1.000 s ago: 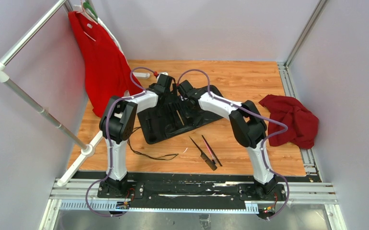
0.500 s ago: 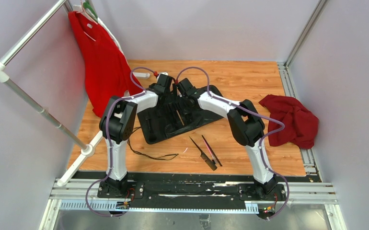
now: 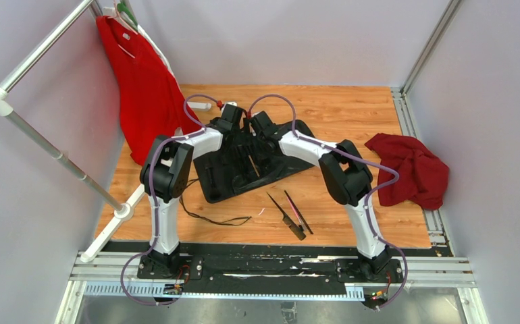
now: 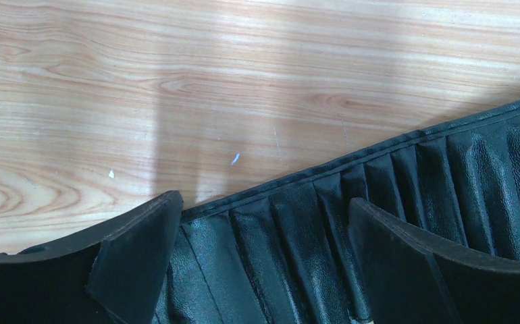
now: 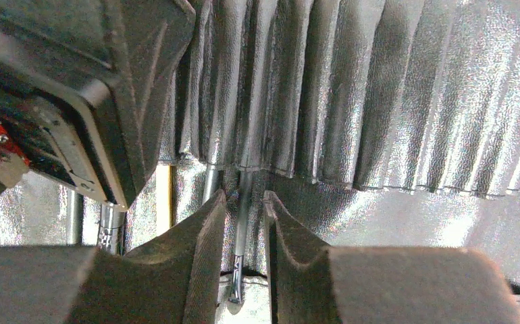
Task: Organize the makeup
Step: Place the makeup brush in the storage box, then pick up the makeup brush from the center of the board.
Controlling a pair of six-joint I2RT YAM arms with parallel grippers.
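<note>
The black slotted case [image 3: 244,169] lies open mid-table, with both grippers over its far end. A thin makeup brush handle [image 5: 242,229] sticks out of one slot, its top hidden in the pocket. My right gripper [image 5: 244,197] straddles it, narrowly open, with a slim gap on each side of the handle. The left gripper [image 4: 264,202] is open wide over the case's pleated edge [image 4: 446,175] with nothing between its fingers. Two loose makeup tools lie on the wood in front of the case: a comb-like one [image 3: 286,216] and a pink-accented one [image 3: 298,211].
A thin black cord [image 3: 210,217] loops off the case's near left corner. A crumpled red cloth [image 3: 409,169] lies at the right edge. A red shirt [image 3: 146,88] hangs on a white rack [image 3: 41,135] at left. The left gripper's body [image 5: 88,88] sits close beside my right fingers.
My right gripper was shut away from the brush handle and has now moved to it and parted slightly. The right arm's elbow has shifted a little left. The left arm has not moved.
</note>
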